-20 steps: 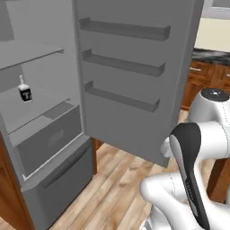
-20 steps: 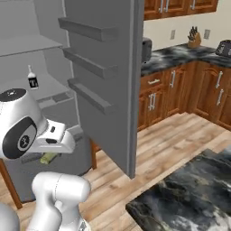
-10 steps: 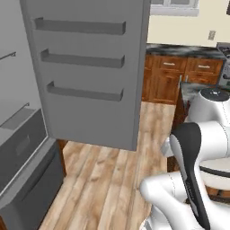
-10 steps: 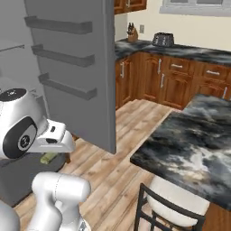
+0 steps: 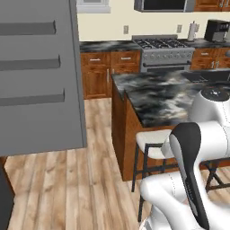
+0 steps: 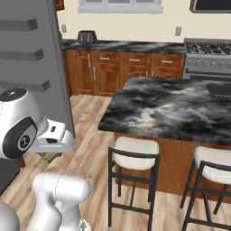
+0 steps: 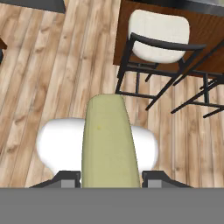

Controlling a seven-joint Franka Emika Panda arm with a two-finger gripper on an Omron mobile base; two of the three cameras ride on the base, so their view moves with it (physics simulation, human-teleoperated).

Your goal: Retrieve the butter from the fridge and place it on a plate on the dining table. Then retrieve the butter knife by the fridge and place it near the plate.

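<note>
In the hand view the butter [image 7: 107, 144], a pale yellow-tan stick, stands up between my gripper's [image 7: 109, 180] two dark fingertips [image 7: 66, 180], which are shut on it above the wood floor. In the right base view the butter [image 6: 48, 156] peeks out below my hand at the left. The fridge's open grey door [image 5: 40, 76] [image 6: 27, 58] fills the left side. The dining table [image 5: 166, 94] [image 6: 158, 108], with its marbled top, lies ahead to the right. The plate and the butter knife are out of view.
Two cream-seated black stools [image 6: 134, 153] [image 6: 214, 164] stand at the table's near side; both stools show in the hand view. A stove [image 5: 164, 49], wood wall cabinets [image 6: 106, 72] and a toaster [image 6: 86, 36] line the back wall.
The whole picture has swung from the open fridge toward the dining table, so the base has moved. The butter stays in the gripper as before.
</note>
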